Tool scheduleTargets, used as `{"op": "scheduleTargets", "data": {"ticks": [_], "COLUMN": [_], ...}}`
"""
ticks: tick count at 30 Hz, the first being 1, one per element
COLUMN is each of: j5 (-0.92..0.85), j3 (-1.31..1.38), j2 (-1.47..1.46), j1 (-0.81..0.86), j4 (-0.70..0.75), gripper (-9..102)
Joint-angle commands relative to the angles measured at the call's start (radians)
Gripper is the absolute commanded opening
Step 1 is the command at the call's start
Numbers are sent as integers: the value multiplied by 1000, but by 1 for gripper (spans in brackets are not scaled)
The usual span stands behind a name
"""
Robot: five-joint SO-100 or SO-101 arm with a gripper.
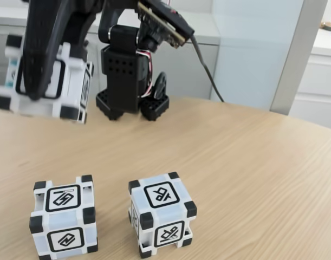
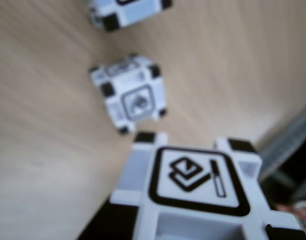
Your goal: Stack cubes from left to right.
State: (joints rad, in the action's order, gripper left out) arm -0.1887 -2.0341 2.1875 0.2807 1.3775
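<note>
Jaws closed around one cube (image 1: pixel 46 81), lifted above the table (image 1: pixel 235 162), two cubes (image 1: pixel 64 222) below

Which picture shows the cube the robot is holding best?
The wrist view: the held cube is close, with its glyph face plain. In the fixed view the gripper covers much of the same cube, lifted above the table.

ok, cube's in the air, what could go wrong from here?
1. The held cube hangs tilted in the gripper; set down like that, it may land askew and slide off.
2. The two table cubes stand close together; a descent onto one could clip or shove the other.
</note>
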Motion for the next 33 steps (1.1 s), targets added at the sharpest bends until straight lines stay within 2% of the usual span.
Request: {"op": "scheduleTargets", "data": {"ticks": [1, 10, 24, 33], "j5": [38, 58, 60, 57], "j3": [17, 31, 32, 32], "j2": [-60, -216, -221, -222], "j1": [-6, 8, 3, 3], "j4": [-2, -5, -8, -94], "gripper": [0, 0, 0, 0]}}
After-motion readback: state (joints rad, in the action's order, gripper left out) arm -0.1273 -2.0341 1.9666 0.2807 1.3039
